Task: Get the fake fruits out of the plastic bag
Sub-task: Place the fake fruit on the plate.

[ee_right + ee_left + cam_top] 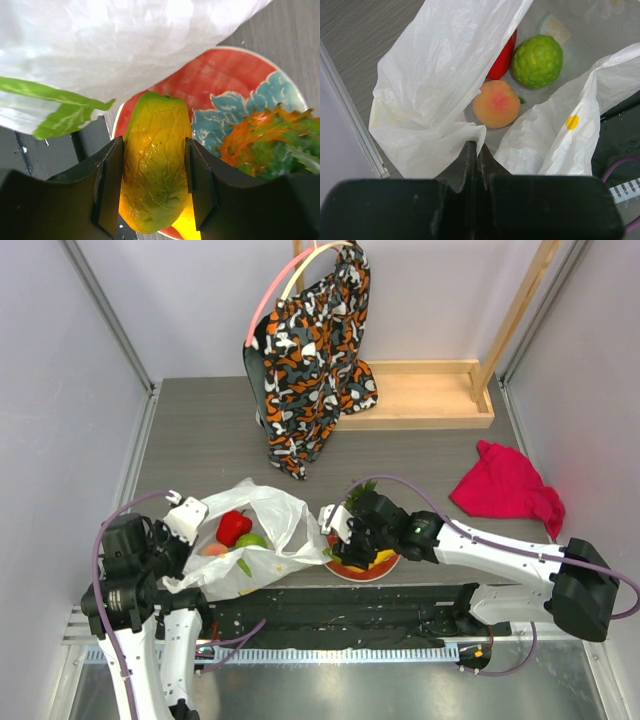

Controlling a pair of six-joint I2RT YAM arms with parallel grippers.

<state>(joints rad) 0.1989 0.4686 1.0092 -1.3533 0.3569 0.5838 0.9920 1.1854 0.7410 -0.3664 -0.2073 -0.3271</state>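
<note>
While my left claw (pixel 476 150) is pinching the bag's (pixel 435 75) rim, my right claw (pixel 155 185), arm (pixel 500 540) stretching leftward, is clamping the mango (pixel 155 145) over the plate (pixel 225 80); peach (pixel 496 104) and lime (pixel 537 60) are lying in the bag.

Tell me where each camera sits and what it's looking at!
Top external: high behind the robot, looking down at the table; the left arm and right arm show.
Left wrist: on the left arm, looking past the left gripper pinching the plastic bag, at the peach and lime inside.
Right wrist: on the right arm, looking past the right gripper holding the mango, at the plate.
Shared: top and right wrist both show the plate.
</note>
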